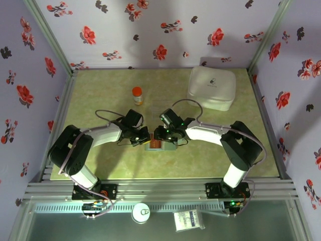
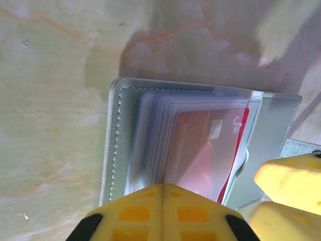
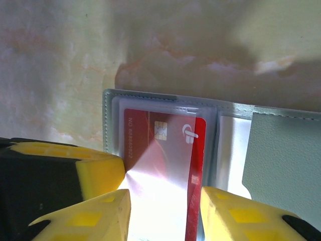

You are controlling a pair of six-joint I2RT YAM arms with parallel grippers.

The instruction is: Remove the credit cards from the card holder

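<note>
Nothing is out yet. The soft grey-blue booklet card holder (image 2: 113,150) lies open, well nearer me than the big white rounded case (image 1: 211,88). The red plastic credit card (image 3: 160,130) is still sleeved. The left gripper (image 2: 163,211) is clenched. The right gripper (image 3: 164,198) has jaws parted astride the card; I cannot tell if they grip.

The top external camera sits high above and behind the arm bases. It looks down and forward over the whole table (image 1: 100,100) from far off. The left wrist camera rides just behind the left gripper (image 2: 163,196), looking down past its yellow fingers, very close to the open card holder (image 2: 113,150). The right wrist camera looks down the same way over the right gripper (image 3: 163,201), equally near. Both wrist views share the holder's clear sleeves and the red credit card (image 3: 150,135); the top view shows that holder small, mid-table.
</note>
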